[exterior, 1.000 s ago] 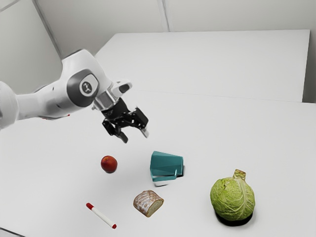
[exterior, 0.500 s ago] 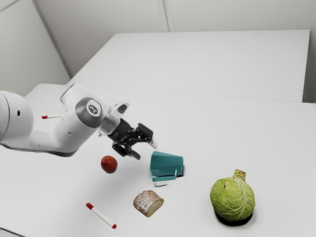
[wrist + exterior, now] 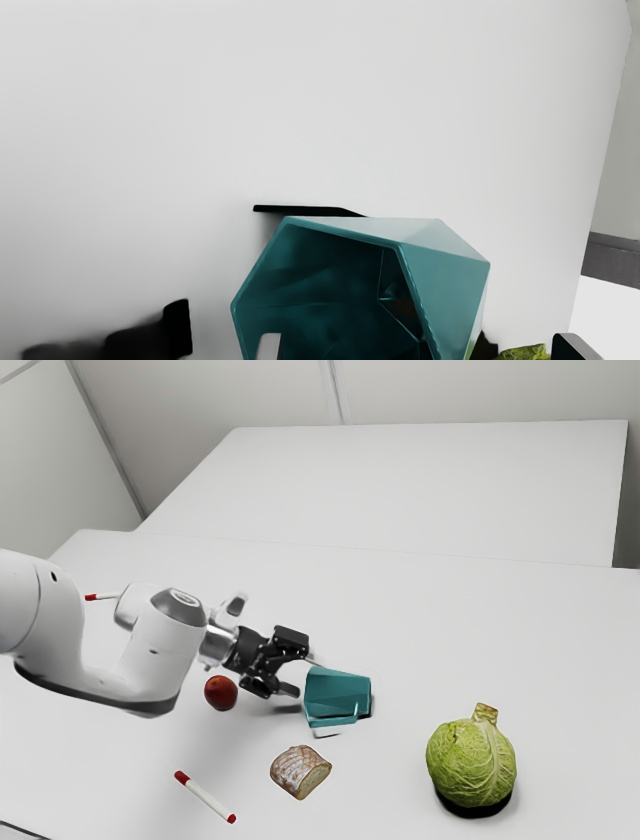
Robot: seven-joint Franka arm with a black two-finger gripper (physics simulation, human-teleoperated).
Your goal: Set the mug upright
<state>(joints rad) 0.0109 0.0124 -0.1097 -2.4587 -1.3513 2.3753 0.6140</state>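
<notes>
On a white table in a pale-walled room, a teal mug lies on its side between a red fruit and a cabbage, its mouth facing the robot's black gripper. The pincer is open and holds nothing, its fingers spread at the rim, an approach that appears meant to pinch the mug's wall so it can be tipped onto its base. The handle lies toward the bread.
</notes>
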